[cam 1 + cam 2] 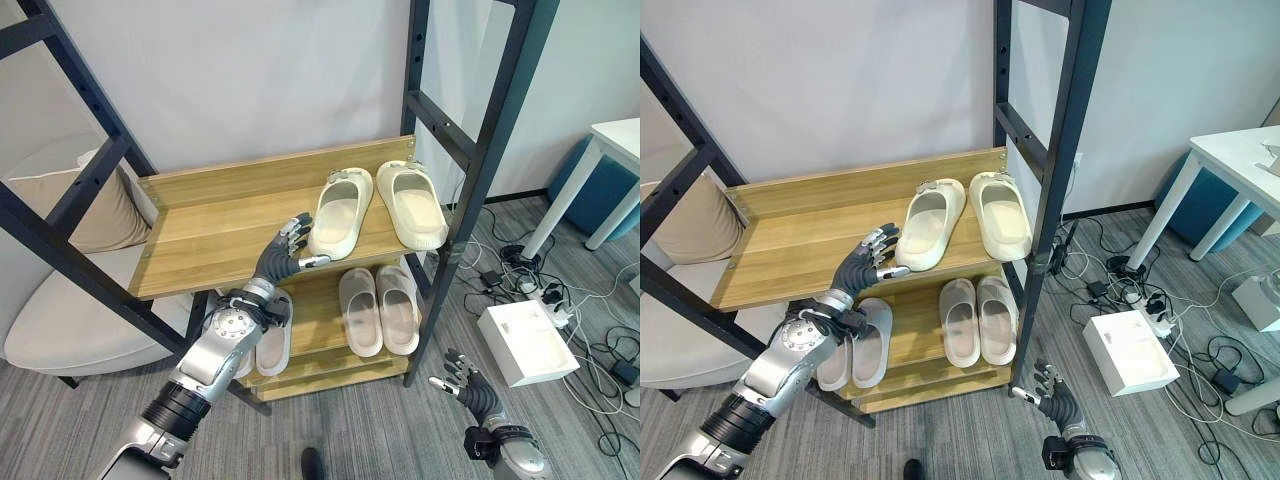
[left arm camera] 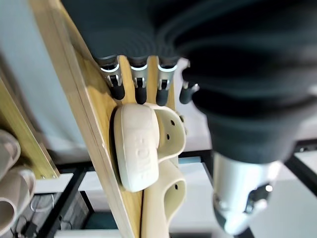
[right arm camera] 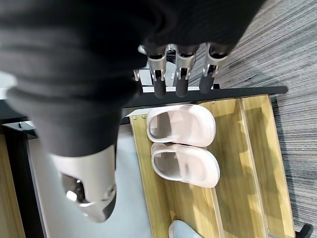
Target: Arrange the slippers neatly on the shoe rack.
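Left hand spread, seemingly touching cream slipper heel at shelf edge.

Shoe rack with 3 pairs of slippers

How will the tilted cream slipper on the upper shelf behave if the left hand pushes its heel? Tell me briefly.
The tilted cream slipper looks thick, moulded foam, so probably light and fairly stiff. On the smooth wooden shelf it should slide and pivot rather than fold. The left hand sits at its heel; an off-centre push may swing it against its mate.
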{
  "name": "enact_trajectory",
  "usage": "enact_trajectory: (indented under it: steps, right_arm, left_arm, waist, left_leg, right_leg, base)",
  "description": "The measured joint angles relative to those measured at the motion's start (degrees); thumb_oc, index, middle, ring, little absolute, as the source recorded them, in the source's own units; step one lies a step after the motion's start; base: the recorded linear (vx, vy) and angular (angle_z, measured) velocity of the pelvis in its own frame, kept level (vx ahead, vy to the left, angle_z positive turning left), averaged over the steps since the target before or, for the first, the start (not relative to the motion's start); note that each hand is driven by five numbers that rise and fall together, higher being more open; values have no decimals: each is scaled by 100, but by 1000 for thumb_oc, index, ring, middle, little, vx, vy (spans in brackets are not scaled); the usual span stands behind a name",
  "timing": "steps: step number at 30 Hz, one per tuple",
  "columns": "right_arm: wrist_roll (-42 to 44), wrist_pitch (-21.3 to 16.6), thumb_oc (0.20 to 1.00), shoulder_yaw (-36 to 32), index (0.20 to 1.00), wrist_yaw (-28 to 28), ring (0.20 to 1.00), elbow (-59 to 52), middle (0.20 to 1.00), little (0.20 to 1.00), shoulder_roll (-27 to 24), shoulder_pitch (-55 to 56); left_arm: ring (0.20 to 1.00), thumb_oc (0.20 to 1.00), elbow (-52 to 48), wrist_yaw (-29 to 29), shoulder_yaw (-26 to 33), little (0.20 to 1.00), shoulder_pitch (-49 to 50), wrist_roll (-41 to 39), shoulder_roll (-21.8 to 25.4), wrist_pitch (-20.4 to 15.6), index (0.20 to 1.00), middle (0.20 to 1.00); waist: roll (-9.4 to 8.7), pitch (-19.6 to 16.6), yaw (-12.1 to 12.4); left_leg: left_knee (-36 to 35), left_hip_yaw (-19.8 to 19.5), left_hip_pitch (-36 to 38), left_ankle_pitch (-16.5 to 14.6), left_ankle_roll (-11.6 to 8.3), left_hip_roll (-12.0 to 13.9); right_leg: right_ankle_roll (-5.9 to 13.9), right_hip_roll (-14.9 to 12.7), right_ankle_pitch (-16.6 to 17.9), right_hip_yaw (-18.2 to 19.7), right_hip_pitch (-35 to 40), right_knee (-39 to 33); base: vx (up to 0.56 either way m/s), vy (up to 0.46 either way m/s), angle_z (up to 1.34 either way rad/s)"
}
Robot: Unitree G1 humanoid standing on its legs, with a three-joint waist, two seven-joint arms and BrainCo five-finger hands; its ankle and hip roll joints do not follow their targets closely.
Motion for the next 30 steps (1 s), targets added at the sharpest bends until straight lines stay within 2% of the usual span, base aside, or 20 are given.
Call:
enact_trajectory:
  steps: [3,8,12,18,22,24,25,27,30]
  right_arm:
    - [0,21,1000,5,1000,43,1000,0,1000,1000,-5,-6]
    - [1,84,1000,18,1000,44,1000,1,1000,1000,-8,-10]
    - [2,80,1000,22,1000,38,1000,7,1000,1000,-4,-16]
    - [1,-13,1000,26,1000,-34,1000,218,1000,1000,3,-5]
    - [-1,-158,1000,30,1000,-144,1000,217,1000,1000,20,43]
    - [0,-227,1000,27,1000,-166,1000,215,1000,1000,75,42]
    - [1,-286,1000,32,1000,-205,1000,215,1000,1000,83,74]
    - [4,-319,1000,27,1000,-203,1000,215,1000,1000,85,111]
    - [11,-329,1000,29,1000,-115,1000,216,1000,1000,183,90]
  left_arm:
    - [1000,1000,-97,-61,-66,1000,0,-158,-118,47,1000,1000]
    - [1000,1000,-69,88,-243,1000,-190,-325,-615,104,1000,1000]
    - [1000,1000,-67,180,-257,1000,-198,-415,-734,104,1000,1000]
    - [1000,1000,-68,516,14,1000,-235,88,-807,-30,1000,1000]
    - [1000,1000,-210,788,506,1000,-27,363,-830,-286,1000,1000]
    - [1000,1000,-920,879,948,1000,525,345,-825,-533,1000,1000]
    - [1000,1000,-1448,806,1009,1000,845,180,-822,-710,1000,1000]
    - [1000,1000,-1933,518,937,1000,1017,-113,-795,-907,1000,1000]
    - [1000,1000,-2864,-210,711,1000,1452,-678,-568,-963,1000,1000]
  waist:
    - [-1,0,-12]
    - [-26,2,-121]
    - [-80,6,-117]
    - [-165,19,-100]
    - [-177,33,-66]
    - [-209,48,-42]
    - [-231,68,56]
    - [-258,83,121]
    - [-257,85,235]
  left_leg:
    - [1,57,11,15,16,5]
    - [4,100,25,38,1,8]
    - [8,103,25,32,3,8]
    - [2,102,24,3,-13,10]
    - [6,85,24,43,-11,9]
    - [36,74,29,55,2,6]
    - [37,55,32,62,4,-9]
    - [37,36,33,63,4,-19]
    - [36,-22,34,56,5,-35]
  right_leg:
    - [2,-7,1,44,-13,3]
    - [5,-13,4,108,-32,6]
    - [9,-15,1,111,-35,11]
    - [12,-13,0,110,-37,5]
    - [-2,-6,10,94,-6,-15]
    - [-4,-4,16,85,11,-23]
    - [-3,-12,16,58,42,-53]
    - [4,-19,8,5,74,-61]
    - [12,-20,0,-39,117,-97]
  base:
    - [7,4,-8]
    - [6,-3,-5]
    - [0,0,0]
    - [0,0,0]
    - [-1,-3,1]
    - [-7,-8,4]
    - [-6,0,8]
    - [0,-6,14]
    - [6,-2,9]
